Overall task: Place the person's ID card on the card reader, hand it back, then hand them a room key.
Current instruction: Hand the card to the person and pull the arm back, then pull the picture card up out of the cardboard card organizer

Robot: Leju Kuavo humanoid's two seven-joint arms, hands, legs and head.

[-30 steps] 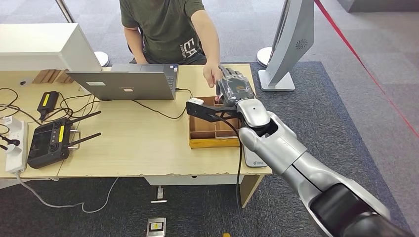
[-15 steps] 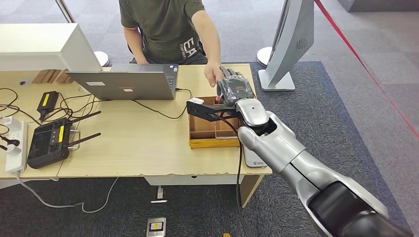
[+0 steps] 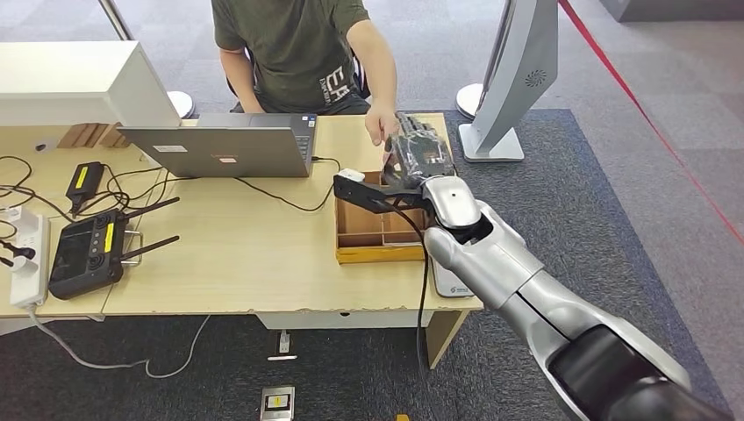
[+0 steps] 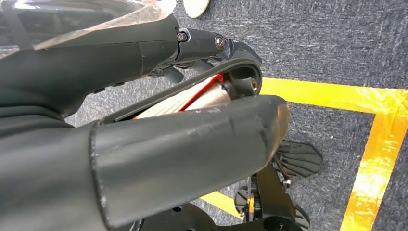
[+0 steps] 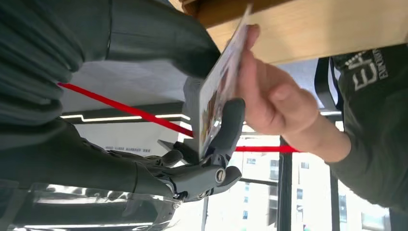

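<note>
Head view: dark many-fingered right hand (image 3: 419, 156) out past far rim of partitioned wooden tray (image 3: 379, 254) near far right corner of pale wooden desk (image 3: 237, 254), meeting person's hand (image 3: 382, 125), open laptop (image 3: 224, 149) to the left with bare desk between, carpet beyond the desk's right edge. Right wrist view: thin printed ID card (image 5: 220, 91) pinched between thick thumb and dark fingers (image 5: 230, 126), person's fingers on opposite face, print too blurred to read. Left hand (image 4: 144, 144) hanging over carpet with yellow tape, fingers partly in view, spread or curled cannot tell.
</note>
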